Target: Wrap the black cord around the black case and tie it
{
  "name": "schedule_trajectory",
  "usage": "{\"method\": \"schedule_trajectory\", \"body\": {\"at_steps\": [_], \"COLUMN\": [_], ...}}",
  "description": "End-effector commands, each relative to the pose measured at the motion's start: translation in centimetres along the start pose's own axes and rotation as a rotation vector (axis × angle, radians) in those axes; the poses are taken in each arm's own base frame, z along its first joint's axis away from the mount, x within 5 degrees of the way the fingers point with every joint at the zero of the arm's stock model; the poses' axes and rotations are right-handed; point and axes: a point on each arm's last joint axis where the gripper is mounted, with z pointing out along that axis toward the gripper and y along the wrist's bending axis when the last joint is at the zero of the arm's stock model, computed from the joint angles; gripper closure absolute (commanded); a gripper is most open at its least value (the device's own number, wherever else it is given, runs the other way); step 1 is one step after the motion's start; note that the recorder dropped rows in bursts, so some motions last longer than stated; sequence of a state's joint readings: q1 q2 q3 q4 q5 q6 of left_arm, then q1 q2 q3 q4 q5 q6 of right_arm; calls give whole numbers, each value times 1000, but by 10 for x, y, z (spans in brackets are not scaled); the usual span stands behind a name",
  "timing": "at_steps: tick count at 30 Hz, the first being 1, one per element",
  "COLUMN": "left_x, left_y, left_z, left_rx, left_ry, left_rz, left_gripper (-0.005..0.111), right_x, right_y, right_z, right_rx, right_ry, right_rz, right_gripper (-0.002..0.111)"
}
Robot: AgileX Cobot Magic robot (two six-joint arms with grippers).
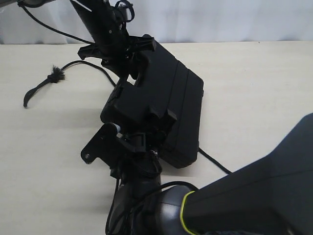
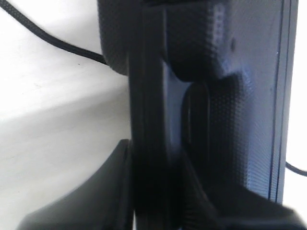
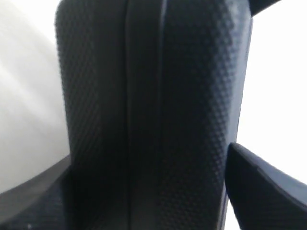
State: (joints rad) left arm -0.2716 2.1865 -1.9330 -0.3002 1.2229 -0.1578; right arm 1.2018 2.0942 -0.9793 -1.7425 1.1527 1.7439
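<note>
Seen from the exterior view, the black case (image 1: 171, 103) sits about the middle of the table (image 1: 254, 83), tipped up with its grooved lid turned toward the right edge; I cannot tell whether its lower rim touches the table. The left tool (image 1: 128, 66) reaches in from the far edge and pinches the case at the handle end. The right tool (image 1: 139, 142) comes up from the near edge and straddles the opposite end. Holding it by both ends looks like a way to steady the case upright and leave room around it for the cord. The black cord (image 1: 55, 76) lies loose, its frayed knot toward the far left corner. It curves in behind the case and comes out again on the near right side, so it appears to pass under the case. I see no turn over the lid, so I judge the wrapping hardly begun and the tying not yet started. In the left wrist view the case (image 2: 230, 96) fills the picture edge-on, with the handle cutout showing. The left tool (image 2: 148, 191) has its jaws pressed on either side of the thin rim there, a firm pinch. The cord (image 2: 48, 37) crosses the pale table (image 2: 57, 120) and disappears behind the case. In the right wrist view the textured case (image 3: 158, 96) stands between the jaws of the right tool (image 3: 148, 158), its seam running down the middle. Each jaw sits right at a face of the case, but I cannot tell whether they actually squeeze it or only bracket it.
</note>
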Motion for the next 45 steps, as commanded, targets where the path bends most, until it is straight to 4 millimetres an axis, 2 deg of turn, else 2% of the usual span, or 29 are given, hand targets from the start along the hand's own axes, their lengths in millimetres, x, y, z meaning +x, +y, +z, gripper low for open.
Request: {"method": "schedule_trajectory", "body": {"at_steps": [1, 4, 8, 11, 14, 17, 21, 25, 28, 32, 35, 39, 45], "left_x": [0, 0, 3, 5, 1, -9, -11, -11, -13, -20, -22, -21, -5], "left_y": [-2, -2, -11, -15, -18, -28, -38, -36, -19, 9, 33, 75, 132], "left_z": [-11, -11, -8, -6, -14, -39, -73, -109, -130, -141, -136, -122, -92], "left_rx": [-17, -18, -20, -61, -60, -48, -33, -160, -411, -580, -593, -626, -656], "left_ry": [-31, -30, -23, -22, -51, -147, -246, -350, -405, -447, -402, -309, -117], "left_rz": [36, 105, 221, 266, 273, 296, 321, 428, 468, 335, 291, 225, 173], "left_gripper": [107, 105, 85, 66, 56, 51, 51, 51, 51, 51, 51, 51, 52], "right_x": [-3, -3, -3, -2, -2, -2, -1, 0, 1, 3, 2, 6, 15], "right_y": [-5, -5, -5, -5, -5, -5, -5, -6, -6, -8, -13, -21, -30], "right_z": [0, 0, 0, 0, 0, 0, 0, 0, 0, -1, -2, -7, -7], "right_rx": [45, 45, 45, 46, 45, 45, 47, 50, 53, 64, 72, 25, -21], "right_ry": [-12, -12, -12, -8, -7, -7, 0, 12, 28, 58, 70, 57, 89], "right_rz": [35, 35, 35, 37, 35, 38, 51, 67, 98, 204, 285, 379, 414], "right_gripper": [104, 104, 104, 104, 104, 104, 104, 104, 104, 104, 104, 104, 104]}}
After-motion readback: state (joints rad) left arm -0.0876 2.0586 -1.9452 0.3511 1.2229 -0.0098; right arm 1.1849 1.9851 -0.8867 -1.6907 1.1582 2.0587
